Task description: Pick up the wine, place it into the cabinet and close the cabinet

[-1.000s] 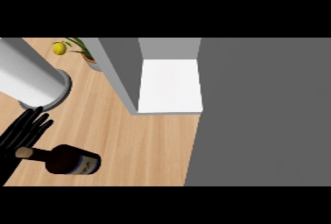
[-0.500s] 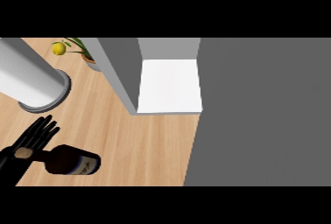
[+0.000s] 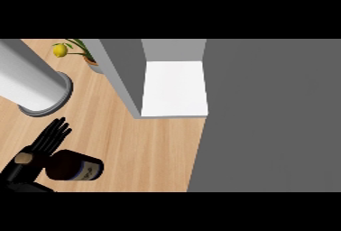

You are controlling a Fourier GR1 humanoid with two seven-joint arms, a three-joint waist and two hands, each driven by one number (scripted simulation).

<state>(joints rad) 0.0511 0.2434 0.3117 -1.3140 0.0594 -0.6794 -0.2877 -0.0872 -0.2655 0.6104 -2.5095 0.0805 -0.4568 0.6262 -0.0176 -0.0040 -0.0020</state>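
Note:
The wine bottle [image 3: 75, 166] stands upright on the wooden counter at the lower left, dark with a blue-edged label, its tan top [image 3: 24, 158] showing at the left. My left hand [image 3: 41, 144] comes in from the lower left corner and reaches in beside the bottle, behind its neck. Its fingers [image 3: 57, 130] are straight and fanned up to the right, not curled round the bottle. The cabinet [image 3: 124, 76] stands open at the top middle, showing a white floor [image 3: 174, 88] inside. My right hand does not show.
A wide grey panel [image 3: 273, 117], probably the open cabinet door, fills the right side. A thick grey cylinder [image 3: 26, 81] slants in from the upper left. A potted plant with a lemon [image 3: 61, 49] stands behind it. Bare wood [image 3: 146, 153] lies between bottle and cabinet.
The left hand has slid right, in beside the bottle, behind its neck, with its fingers fanning out. The grey cylinder has not moved. The bottle has not moved.

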